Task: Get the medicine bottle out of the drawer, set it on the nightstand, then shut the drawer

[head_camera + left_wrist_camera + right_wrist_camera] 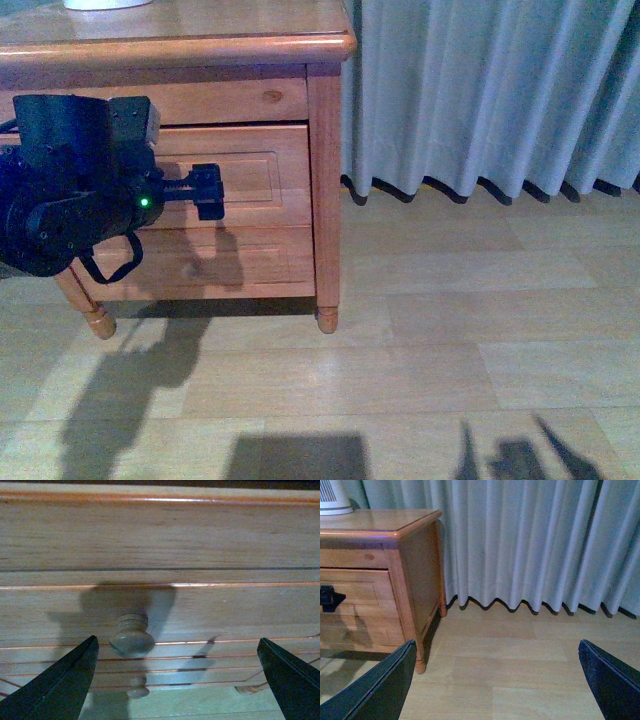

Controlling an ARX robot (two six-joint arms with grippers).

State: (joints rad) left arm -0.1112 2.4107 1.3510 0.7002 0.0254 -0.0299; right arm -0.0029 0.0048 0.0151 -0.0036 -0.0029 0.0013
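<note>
Front view: nightstand (200, 45) stands upper left, w/ the left arm in front of it. The left gripper (208, 190) is close in front of the taller drawer (290, 175), at about mid-width; the shorter drawer (285, 262) is below. The taller drawer looks pushed in, front roughly flush w/ the frame. Its long axis runs horizontal across the cabinet, panel facing the robot.

Left wrist view: fingers (65, 680) are spread wide, nothing between them. The round knob (131, 636) sticks out toward the cam, just ahead of the gap, nearer one finger, not touched. A second knob (138, 687) shows lower down.

Medicine bottle isn't visible in any view, so its position & which way it points can't be told.

Right wrist view: right gripper (496, 641) is splayed apart & empty, over the wood floor (520, 680), well apart from the nightstand, w/ a gray curtain (530, 545) behind. A white ribbed device (332, 497) sits on the nightstand top.
</note>
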